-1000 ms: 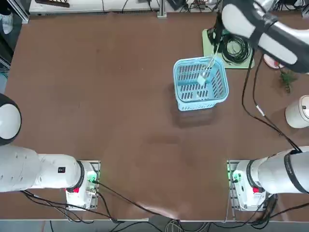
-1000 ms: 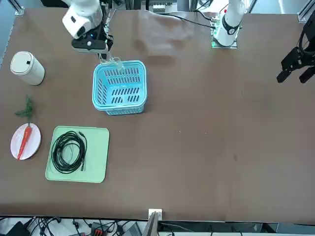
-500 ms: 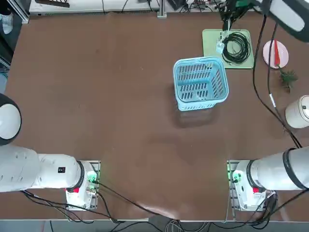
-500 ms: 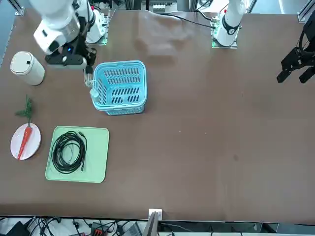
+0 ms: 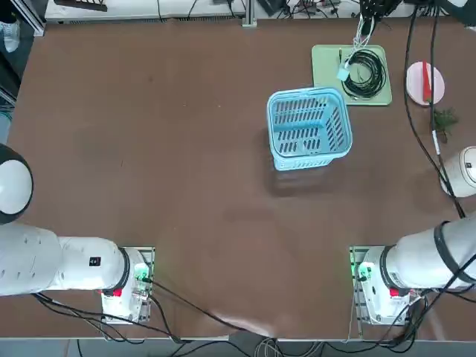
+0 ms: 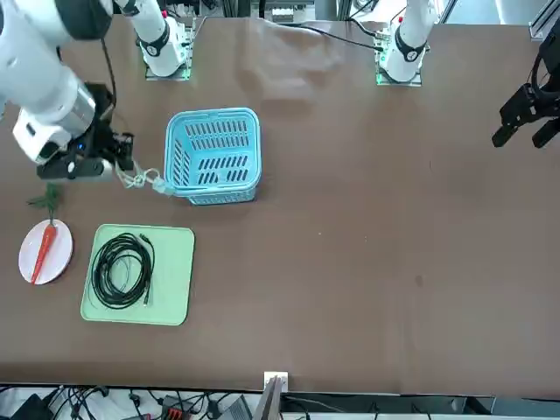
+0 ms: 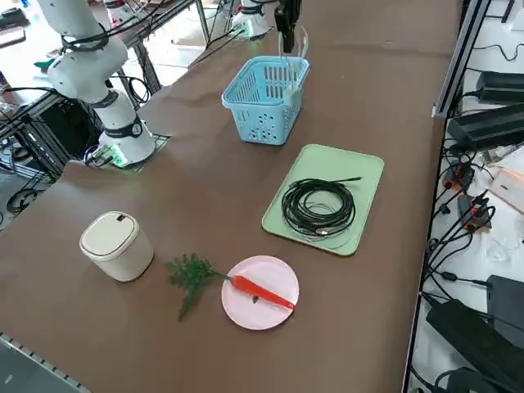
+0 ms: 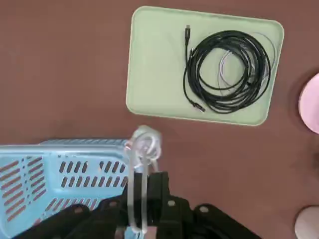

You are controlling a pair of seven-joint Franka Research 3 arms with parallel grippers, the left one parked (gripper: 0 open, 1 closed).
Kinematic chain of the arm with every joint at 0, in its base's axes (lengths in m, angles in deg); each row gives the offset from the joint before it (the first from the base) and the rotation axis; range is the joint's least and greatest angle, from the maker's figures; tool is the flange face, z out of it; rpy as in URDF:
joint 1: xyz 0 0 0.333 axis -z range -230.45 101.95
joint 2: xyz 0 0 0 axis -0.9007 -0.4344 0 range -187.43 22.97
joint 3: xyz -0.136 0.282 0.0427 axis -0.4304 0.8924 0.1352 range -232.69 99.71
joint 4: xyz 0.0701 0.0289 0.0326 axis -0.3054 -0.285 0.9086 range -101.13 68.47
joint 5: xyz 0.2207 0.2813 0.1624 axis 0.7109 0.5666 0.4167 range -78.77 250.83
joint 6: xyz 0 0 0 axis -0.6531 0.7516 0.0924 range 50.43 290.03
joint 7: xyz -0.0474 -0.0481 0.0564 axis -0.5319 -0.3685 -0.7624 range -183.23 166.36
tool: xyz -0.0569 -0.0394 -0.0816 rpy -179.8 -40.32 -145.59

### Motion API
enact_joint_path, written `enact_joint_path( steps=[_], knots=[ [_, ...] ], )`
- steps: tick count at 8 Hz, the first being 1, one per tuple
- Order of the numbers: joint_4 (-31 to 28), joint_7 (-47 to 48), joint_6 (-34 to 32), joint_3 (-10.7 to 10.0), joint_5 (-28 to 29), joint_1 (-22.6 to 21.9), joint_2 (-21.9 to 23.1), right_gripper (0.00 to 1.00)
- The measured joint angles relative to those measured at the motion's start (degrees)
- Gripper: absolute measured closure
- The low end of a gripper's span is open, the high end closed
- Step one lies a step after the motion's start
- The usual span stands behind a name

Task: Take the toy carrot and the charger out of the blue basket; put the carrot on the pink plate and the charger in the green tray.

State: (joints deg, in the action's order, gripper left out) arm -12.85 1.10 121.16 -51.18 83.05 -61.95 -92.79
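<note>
My right gripper (image 6: pixel 120 163) is raised above the table between the blue basket (image 5: pixel 309 130) and the green tray (image 5: pixel 325 68). It is shut on the thin pale cord (image 8: pixel 141 191) of the charger. The small white charger block (image 6: pixel 161 185) dangles below it, outside the basket, also visible as charger (image 8: pixel 145 141) and charger (image 5: pixel 343 74). The basket (image 7: pixel 266 98) looks empty. On the pink plate (image 6: pixel 59 262) lies the toy carrot (image 6: pixel 41 255), its leafy top (image 7: pixel 191 274) spilling off the plate (image 7: pixel 246 307).
A coiled black cable (image 5: pixel 364 72) fills much of the green tray (image 8: pixel 154 59). A white lidded canister (image 7: pixel 116 246) stands near the carrot's leaves. Cables and equipment run along the table's far edge (image 7: pixel 471 205).
The right gripper has lifted the charger out of the basket by its cord and carried it away from the robot's base, toward the tray. Basket, plate and carrot stayed put.
</note>
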Motion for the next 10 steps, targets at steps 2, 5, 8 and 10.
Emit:
enact_joint_path(
  steps=[2,5,8,10],
  knots=[
    [0.64,-0.96,4.83,0.10,-1.95,0.42,-5.28,0.99],
    [0.98,-1.20,10.46,0.26,-4.09,0.40,-10.66,0.99],
    [1.07,-1.34,14.17,0.22,-4.13,0.80,-13.42,0.99],
    [1.07,-1.86,16.28,0.21,-4.15,1.26,-15.69,0.99]
  ],
)
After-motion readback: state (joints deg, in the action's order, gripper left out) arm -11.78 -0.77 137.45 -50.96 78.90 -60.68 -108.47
